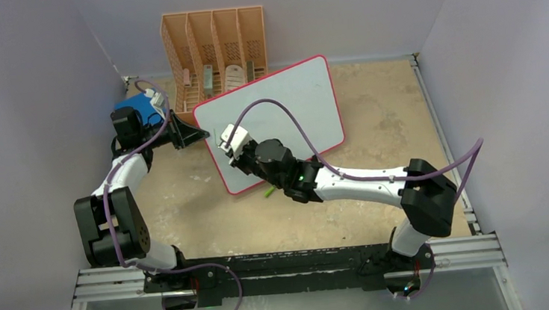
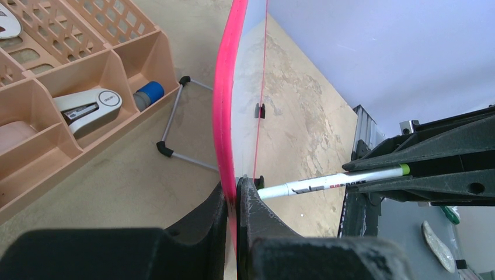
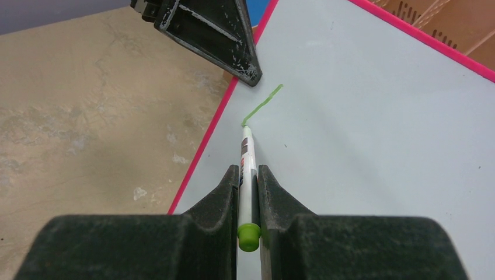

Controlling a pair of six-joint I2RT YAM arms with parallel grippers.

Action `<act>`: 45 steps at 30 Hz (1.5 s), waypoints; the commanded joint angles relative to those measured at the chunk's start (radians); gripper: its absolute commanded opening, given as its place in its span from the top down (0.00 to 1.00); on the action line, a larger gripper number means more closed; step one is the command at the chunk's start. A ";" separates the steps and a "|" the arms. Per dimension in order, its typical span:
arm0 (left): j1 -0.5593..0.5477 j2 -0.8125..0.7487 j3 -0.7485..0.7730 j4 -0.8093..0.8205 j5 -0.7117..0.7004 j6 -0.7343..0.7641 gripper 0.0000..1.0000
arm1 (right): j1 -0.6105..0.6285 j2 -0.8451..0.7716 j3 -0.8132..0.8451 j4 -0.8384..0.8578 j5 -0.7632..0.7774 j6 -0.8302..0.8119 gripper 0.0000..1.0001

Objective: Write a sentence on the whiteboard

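Observation:
The whiteboard [image 1: 282, 109], white with a red-pink rim, stands tilted in the middle of the table. My left gripper [image 1: 202, 135] is shut on its left rim [image 2: 225, 116], seen edge-on in the left wrist view. My right gripper [image 3: 248, 175] is shut on a white marker [image 3: 247, 157] with a green end; its tip touches the board [image 3: 362, 128] near the left rim. The marker also shows in the left wrist view [image 2: 327, 182]. Of the sentence, only one short green stroke [image 3: 262, 104] is on the board.
A peach slotted organizer [image 1: 213, 44] stands behind the board, holding a stapler [image 2: 87, 105] and other small items. A blue book [image 1: 140, 107] lies by the left arm. A green marker cap [image 1: 269, 193] lies on the table below the board. The board's wire stand [image 2: 175, 125] shows behind it.

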 commanded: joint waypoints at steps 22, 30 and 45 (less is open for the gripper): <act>-0.025 -0.018 0.028 0.010 0.003 0.057 1.00 | 0.000 -0.059 -0.014 0.012 0.075 0.029 1.00; -0.026 -0.018 0.028 0.009 0.003 0.057 1.00 | 0.000 -0.090 -0.021 0.040 0.050 0.028 1.00; -0.028 -0.019 0.028 0.005 0.001 0.060 1.00 | -0.002 -0.093 -0.033 0.076 0.029 0.021 1.00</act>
